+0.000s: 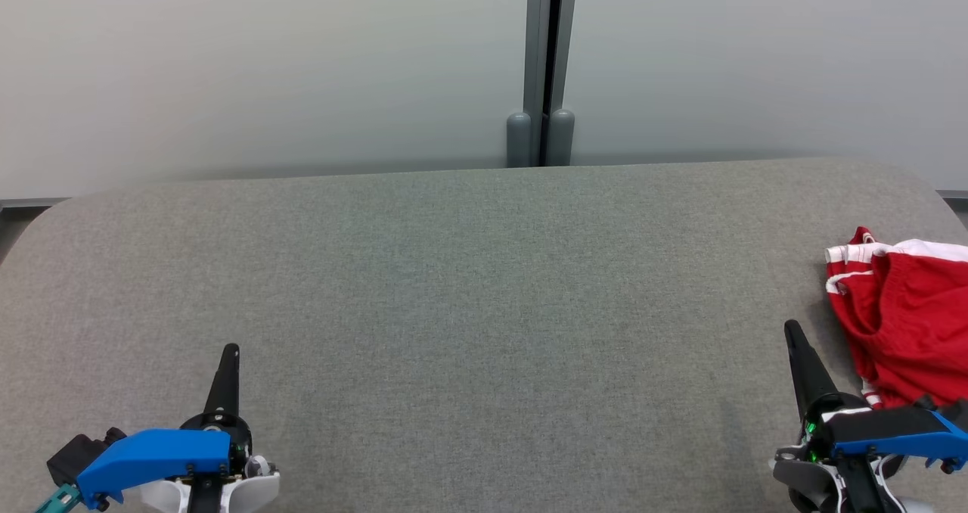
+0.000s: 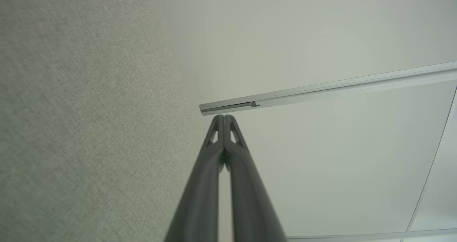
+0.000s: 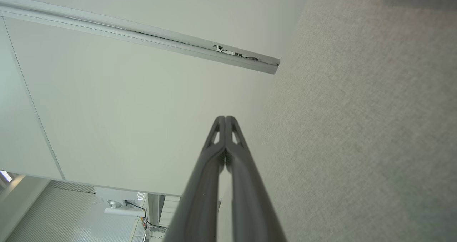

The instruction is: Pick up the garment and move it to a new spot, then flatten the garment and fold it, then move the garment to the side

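Garment: the red garment (image 1: 904, 324) with white trim is lying crumpled at the far right end of the grey fabric worktop (image 1: 469, 286), and the head view's edge is cutting part of it off.
Left gripper: the left gripper (image 1: 231, 350) is pointing away from the robot over the near left part of the worktop, well apart from the garment.
Left fingers: the fingers (image 2: 205, 185) are pressing together tip to tip.
Right gripper: the right gripper (image 1: 791, 325) is sitting just beside the garment's left edge; contact cannot be told.
Right fingers: its fingers (image 3: 246, 185) are pressing together along their tips.
Backdrop: a grey post (image 1: 541, 66) is standing between pale wall panels behind the worktop.
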Motion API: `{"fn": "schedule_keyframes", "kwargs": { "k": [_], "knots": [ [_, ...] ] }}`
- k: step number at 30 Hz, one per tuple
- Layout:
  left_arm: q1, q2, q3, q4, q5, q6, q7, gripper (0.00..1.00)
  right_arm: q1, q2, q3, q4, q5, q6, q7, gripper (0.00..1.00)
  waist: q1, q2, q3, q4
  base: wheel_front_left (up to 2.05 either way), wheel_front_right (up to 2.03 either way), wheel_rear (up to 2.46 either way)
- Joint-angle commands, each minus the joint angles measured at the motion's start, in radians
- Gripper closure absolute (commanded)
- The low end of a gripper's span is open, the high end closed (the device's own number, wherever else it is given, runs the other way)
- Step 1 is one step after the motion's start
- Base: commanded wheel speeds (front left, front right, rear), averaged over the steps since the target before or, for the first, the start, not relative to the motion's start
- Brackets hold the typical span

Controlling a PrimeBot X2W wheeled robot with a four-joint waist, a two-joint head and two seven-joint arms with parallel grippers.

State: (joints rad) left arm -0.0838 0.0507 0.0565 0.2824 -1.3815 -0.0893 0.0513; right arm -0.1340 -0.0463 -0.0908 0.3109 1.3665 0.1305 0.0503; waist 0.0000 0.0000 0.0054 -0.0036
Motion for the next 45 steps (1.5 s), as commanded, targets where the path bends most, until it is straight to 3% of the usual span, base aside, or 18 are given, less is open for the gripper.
{"fn": "schedule_keyframes", "kwargs": {
  "k": [1, 33, 45],
  "knots": [
    [-0.017, -0.001, 0.013, -0.013, -0.023, -0.011, 0.007, 1.0, 0.014, -0.006, -0.004, -0.015, 0.028, 0.0, 0.008, 1.0, 0.0, -0.0001, 0.0, 0.0, 0.0, 0.0, 0.0],
    [-0.029, -0.001, 0.06, -0.041, -0.232, -0.048, 0.065, 1.0, 0.033, -0.007, -0.026, -0.07, 0.247, 0.0, 0.067, 1.0, 0.0, 0.0, -0.002, 0.004, 0.0, 0.0, 0.0],
    [-0.029, -0.001, 0.06, -0.041, -0.233, -0.045, 0.066, 1.0, 0.033, -0.007, -0.026, -0.071, 0.248, 0.0, 0.068, 1.0, 0.0, 0.0, -0.002, 0.004, 0.0, 0.0, 0.0]
  ]
}}
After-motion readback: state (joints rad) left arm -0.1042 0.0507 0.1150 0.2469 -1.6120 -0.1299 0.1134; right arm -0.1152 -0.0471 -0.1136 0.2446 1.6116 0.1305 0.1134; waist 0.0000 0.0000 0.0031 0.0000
